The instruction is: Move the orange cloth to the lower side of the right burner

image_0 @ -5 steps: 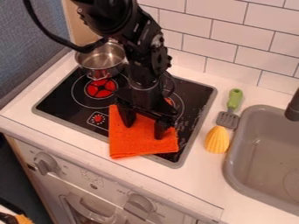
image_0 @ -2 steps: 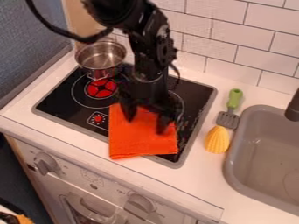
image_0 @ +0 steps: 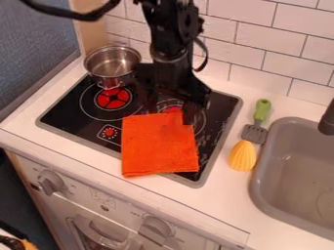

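From my station I see the black tool (image_0: 171,113) hanging over the far edge of the orange cloth (image_0: 159,149), its fingers spread apart. The cloth lies flat on the lower side of the right burner (image_0: 201,117), its near edge lapping over the stove's frame onto the tabletop (image_0: 221,205). I have a metal pot (image_0: 112,73) at the stove's far left, and a green-handled spatula (image_0: 262,110) beside the sink (image_0: 260,195).

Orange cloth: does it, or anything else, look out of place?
The orange cloth does: it overlaps the red right burner and crosses the front edge of the cooktop onto the counter. Nothing else stands out.
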### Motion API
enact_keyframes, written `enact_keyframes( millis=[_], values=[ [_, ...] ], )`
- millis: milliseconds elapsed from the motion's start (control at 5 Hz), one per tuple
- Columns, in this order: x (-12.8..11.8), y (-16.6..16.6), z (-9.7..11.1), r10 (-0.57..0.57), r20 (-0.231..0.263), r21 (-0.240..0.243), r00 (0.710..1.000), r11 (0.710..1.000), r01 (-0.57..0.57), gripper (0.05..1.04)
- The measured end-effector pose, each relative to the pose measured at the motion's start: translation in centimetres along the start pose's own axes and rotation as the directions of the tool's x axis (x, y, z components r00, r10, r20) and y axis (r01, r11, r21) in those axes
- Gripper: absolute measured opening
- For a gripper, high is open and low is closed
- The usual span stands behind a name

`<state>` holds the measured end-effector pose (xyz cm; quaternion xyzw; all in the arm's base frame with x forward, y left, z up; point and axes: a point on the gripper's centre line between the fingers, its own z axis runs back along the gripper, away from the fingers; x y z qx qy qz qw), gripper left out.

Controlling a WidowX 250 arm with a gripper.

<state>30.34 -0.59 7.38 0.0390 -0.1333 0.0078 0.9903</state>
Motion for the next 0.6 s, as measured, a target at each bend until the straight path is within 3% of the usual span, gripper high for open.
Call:
enact_keyframes(
  millis=[200, 600],
  values=[
    [1.09, 0.02, 1.99, 0.006, 0.067, 0.019, 0.998, 1.0, -0.007, 1.001],
    [1.21, 0.03, 2.19, 0.012, 0.073, 0.018, 0.997, 1.0, -0.013, 1.001]
  ],
)
